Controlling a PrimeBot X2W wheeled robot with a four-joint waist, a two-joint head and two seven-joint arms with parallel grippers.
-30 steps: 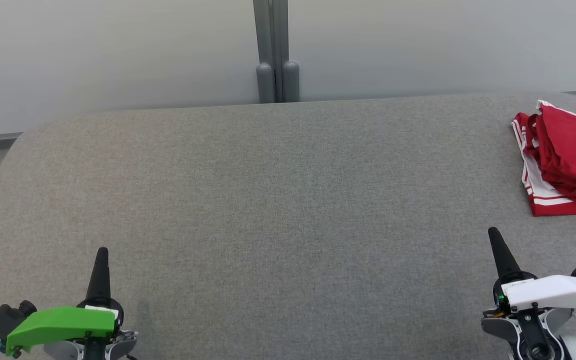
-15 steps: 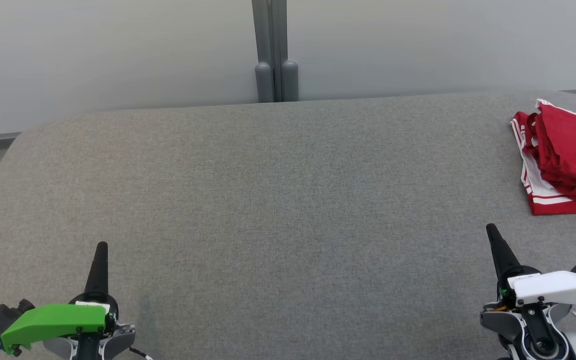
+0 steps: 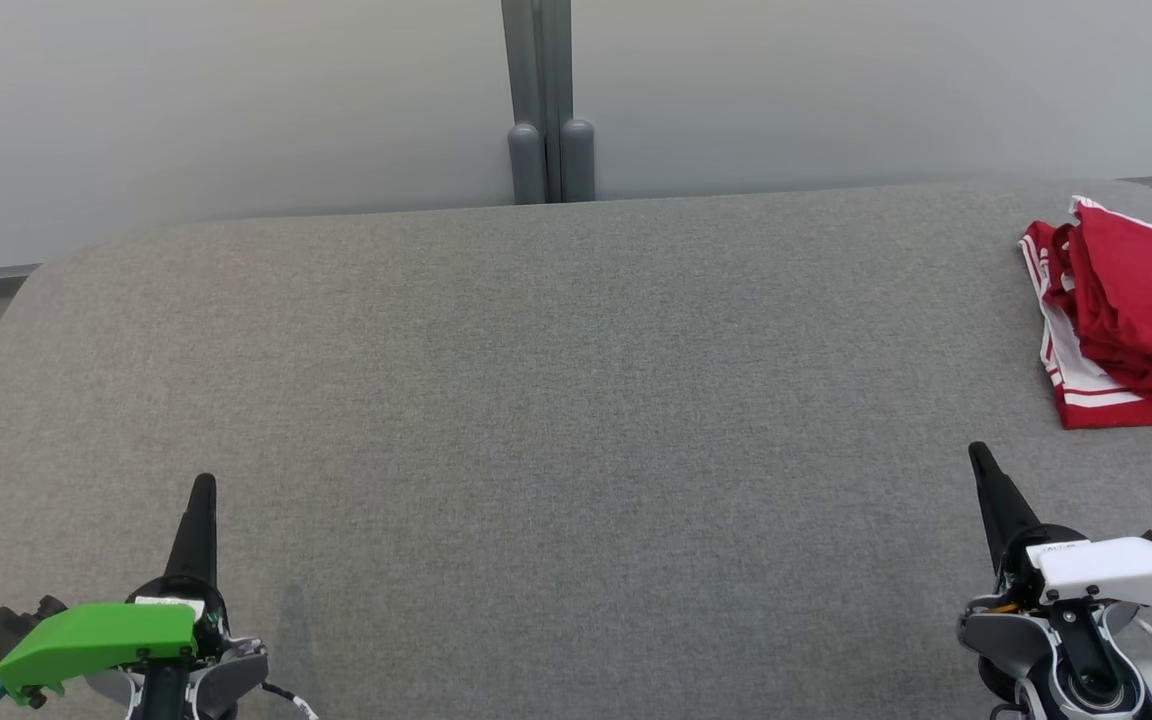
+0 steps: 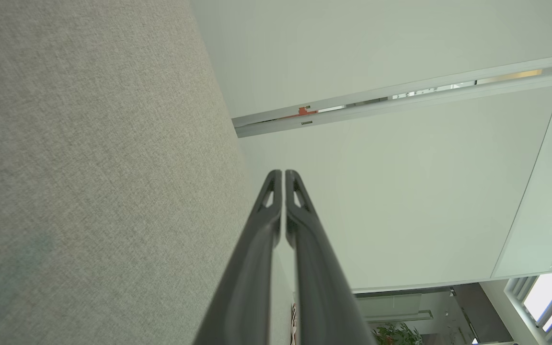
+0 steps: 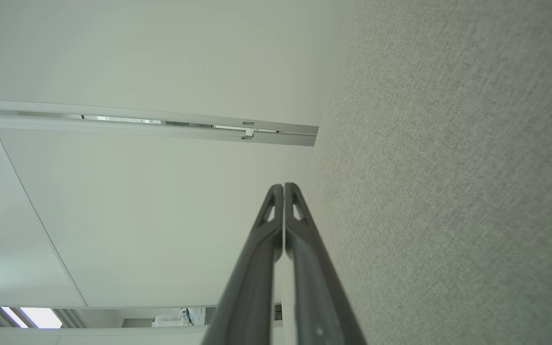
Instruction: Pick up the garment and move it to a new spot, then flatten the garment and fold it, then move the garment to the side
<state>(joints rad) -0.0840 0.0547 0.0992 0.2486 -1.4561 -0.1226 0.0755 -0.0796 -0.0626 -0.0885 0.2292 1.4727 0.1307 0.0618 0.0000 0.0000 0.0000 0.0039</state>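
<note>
Garment point(image 3: 1136, 310) lies folded at the worktop's point(image 3: 556, 380) right edge. Left gripper point(image 3: 203, 484) and right gripper point(image 3: 977, 452): fingers pressed together, empty. Advise holding the right arm clear of the fold.

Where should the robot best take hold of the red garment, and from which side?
Probably the white-striped hem at the near left corner of the red garment, with the right gripper coming from the near side. That edge lies flat and faces the gripper; the bunched layers behind look thicker. Its shut jaws must open first.
</note>
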